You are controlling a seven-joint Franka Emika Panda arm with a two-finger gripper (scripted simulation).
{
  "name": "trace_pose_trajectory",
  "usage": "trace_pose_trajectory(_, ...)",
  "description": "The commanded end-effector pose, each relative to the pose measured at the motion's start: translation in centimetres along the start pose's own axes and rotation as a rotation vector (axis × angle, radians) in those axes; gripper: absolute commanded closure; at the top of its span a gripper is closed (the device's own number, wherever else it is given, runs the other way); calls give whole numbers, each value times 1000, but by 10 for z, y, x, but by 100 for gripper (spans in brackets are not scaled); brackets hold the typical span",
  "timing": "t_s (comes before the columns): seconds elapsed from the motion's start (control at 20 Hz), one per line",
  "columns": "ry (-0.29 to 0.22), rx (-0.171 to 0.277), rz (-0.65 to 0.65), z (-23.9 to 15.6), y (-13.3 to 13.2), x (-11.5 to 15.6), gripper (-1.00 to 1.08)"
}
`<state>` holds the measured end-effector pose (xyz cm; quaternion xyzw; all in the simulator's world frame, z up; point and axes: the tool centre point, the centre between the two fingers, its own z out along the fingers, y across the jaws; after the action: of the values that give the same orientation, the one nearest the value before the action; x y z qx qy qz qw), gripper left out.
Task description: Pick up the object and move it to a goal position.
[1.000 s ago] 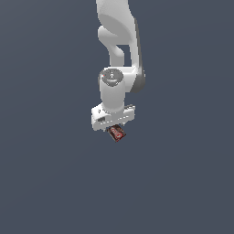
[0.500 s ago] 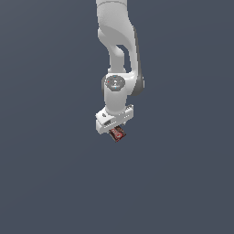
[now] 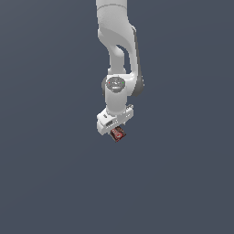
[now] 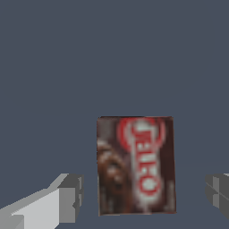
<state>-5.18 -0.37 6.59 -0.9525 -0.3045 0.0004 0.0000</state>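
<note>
Though the claw (image 3: pixel 117 131) hovers spread wide around the box (image 4: pixel 136 165), neither finger touches it. Box looks light, stiff, flat; its two long side edges likely suit the grip best.

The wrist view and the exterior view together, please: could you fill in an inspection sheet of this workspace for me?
Surface: plain dark grey-blue ground, unmarked.
Job's things: one small flat box, red printed face with pale lettering and dark brown edges; in the exterior view it shows just under the gripper.
Clutter: nothing seen.
Grippers: one white gripper, open; in the wrist view the fingers stand on either side of the box with a gap on each side, not touching it.
Cables: nothing seen.
Surroundings: only the white arm reaching down from the top of the exterior view; no goal marker seen.
</note>
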Motion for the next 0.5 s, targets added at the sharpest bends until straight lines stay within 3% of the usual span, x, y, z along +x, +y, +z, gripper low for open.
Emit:
trace_pose_trajectory(0.0, 0, 0, 0, 3, 0, 0, -92)
trace_pose_trajectory(0.45, 0, 0, -5, 40, -1, -1, -92)
